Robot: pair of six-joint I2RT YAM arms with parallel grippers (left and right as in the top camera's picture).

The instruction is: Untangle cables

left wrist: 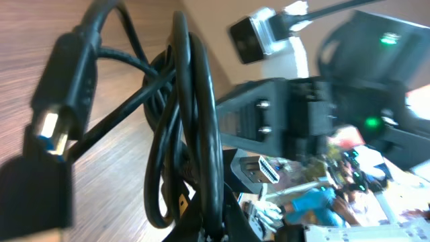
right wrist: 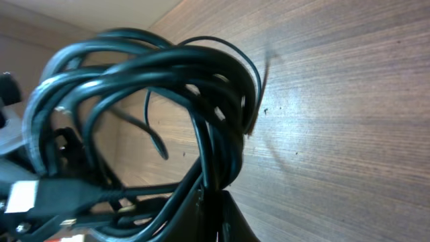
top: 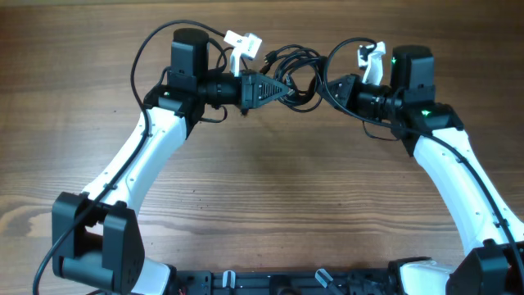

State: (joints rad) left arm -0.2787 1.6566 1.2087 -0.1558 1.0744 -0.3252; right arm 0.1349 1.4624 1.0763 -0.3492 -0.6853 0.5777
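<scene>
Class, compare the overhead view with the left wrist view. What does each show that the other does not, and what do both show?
Only the overhead view shows the whole layout: the left hand and the right hand meet at the bundle from opposite sides. Only the left wrist view shows plug detail: a black plug with a pale metal tip, and a flat silver connector. Both show the black cables looped together above the wooden table.
</scene>
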